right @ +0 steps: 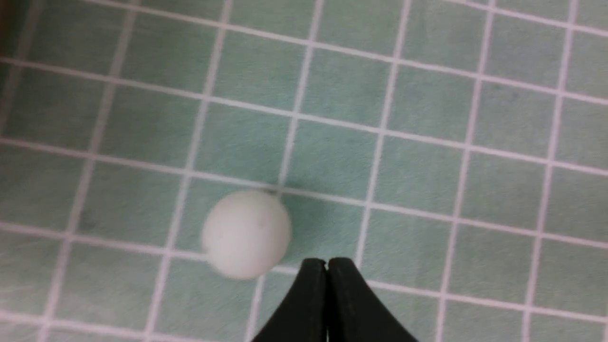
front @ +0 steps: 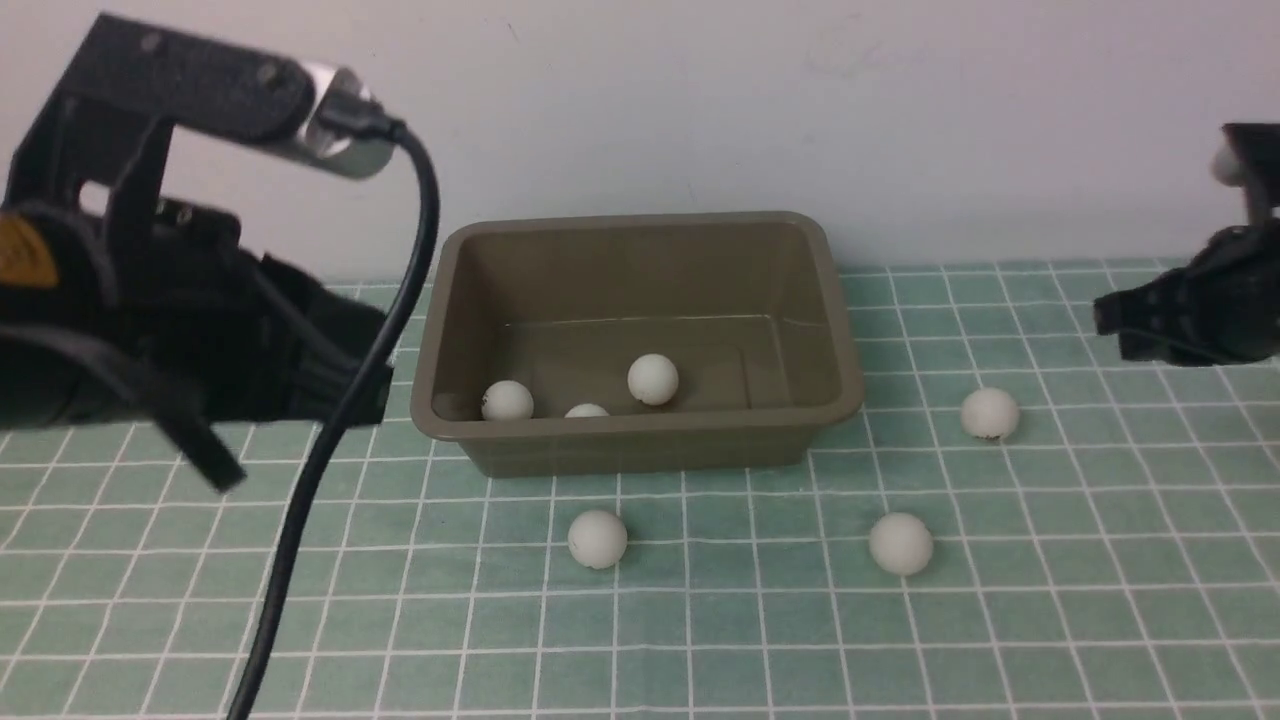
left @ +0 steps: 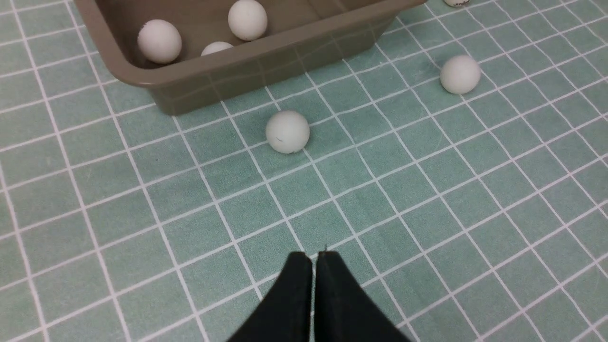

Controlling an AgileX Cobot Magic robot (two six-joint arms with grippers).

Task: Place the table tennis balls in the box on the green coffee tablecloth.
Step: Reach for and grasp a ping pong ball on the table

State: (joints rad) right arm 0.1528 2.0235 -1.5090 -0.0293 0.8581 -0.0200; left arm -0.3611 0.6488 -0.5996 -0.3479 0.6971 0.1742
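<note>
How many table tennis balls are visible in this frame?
6. Three balls in the box, one partly hidden by its wall; three on the tablecloth: two before the box, one right of it.

White ball (right: 246,233) on green cloth (right: 427,118)

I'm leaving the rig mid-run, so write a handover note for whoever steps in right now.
Left gripper: shut, empty, over the tablecloth near the box.
Right gripper: shut, empty, a loose ball beside its tips.
Done: three balls in the box: left ball, middle ball, rear ball.
To do: three on the cloth: front-left ball, front-right ball, far-right ball. Pick each up and drop it in the box.
</note>
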